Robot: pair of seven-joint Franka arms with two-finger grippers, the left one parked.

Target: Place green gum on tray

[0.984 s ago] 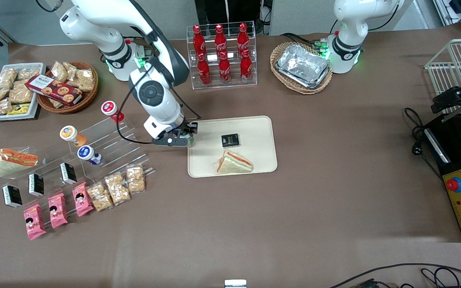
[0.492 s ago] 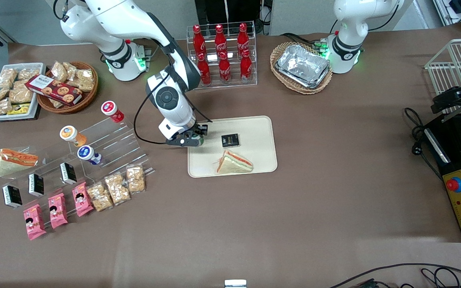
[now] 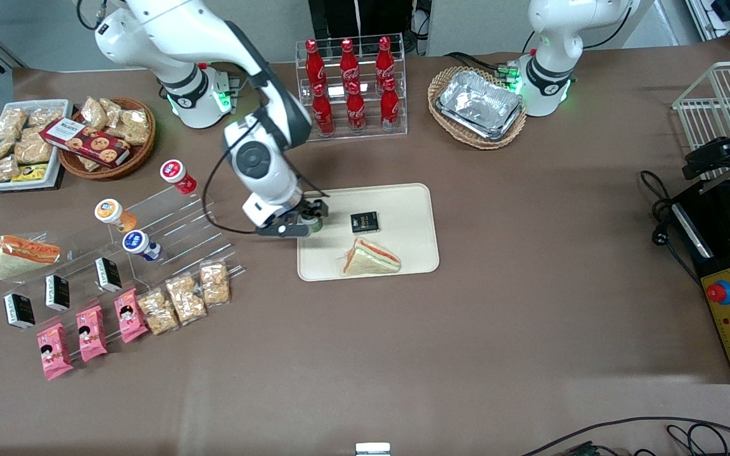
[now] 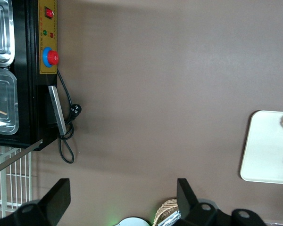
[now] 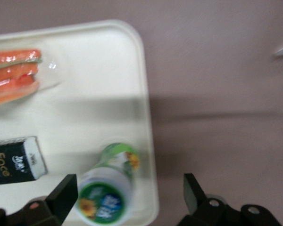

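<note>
Front view: gripper (image 3: 307, 223) low over tray (image 3: 403, 256) edge nearest working arm, green gum (image 3: 315, 223) just visible by fingertips.

Right wrist view: green gum (image 5: 109, 188) standing upright on tray (image 5: 104, 70) near rim, beside black packet (image 5: 14, 160); fingers spread wide, not touching bottle. Sandwich (image 5: 14, 77) farther along tray.

Handling, judged: light, stiff plastic, smooth and tippy; grip body below lid.
</note>
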